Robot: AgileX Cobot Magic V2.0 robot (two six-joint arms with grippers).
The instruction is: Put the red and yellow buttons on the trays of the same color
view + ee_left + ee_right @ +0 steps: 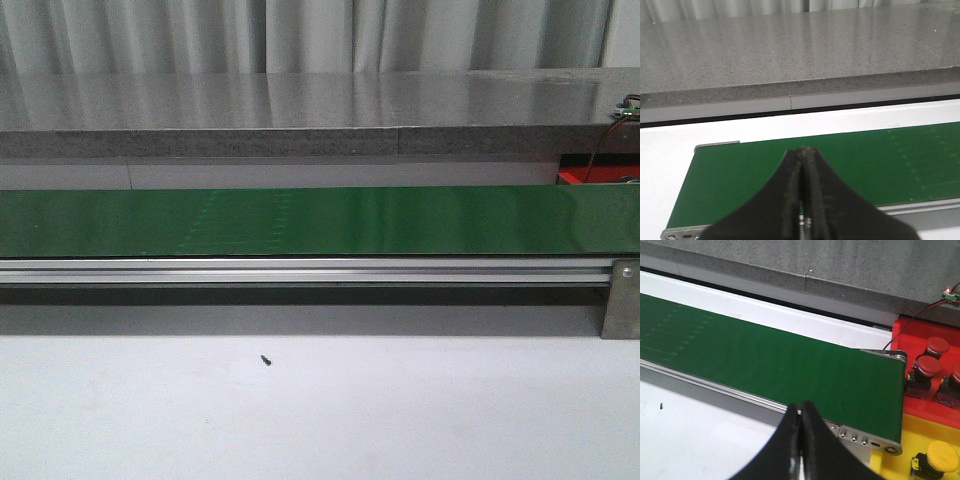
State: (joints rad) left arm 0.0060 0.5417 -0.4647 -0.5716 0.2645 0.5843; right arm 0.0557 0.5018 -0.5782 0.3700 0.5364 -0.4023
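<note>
**Belt bare, both pincers pressed together**

I see my right gripper (801, 412) closed on nothing; just beyond it runs the green belt (790, 365), then 1 yellow button (942, 456) and 3 red buttons (929, 366) already on matching trays. My left gripper (802, 155) is equally closed. Risk: a late-opening pincer knocks arriving buttons.

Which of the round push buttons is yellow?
The yellow-capped push button on the yellow tray beyond the green conveyor belt's end. The other three, on the red tray, have dark red caps.
</note>
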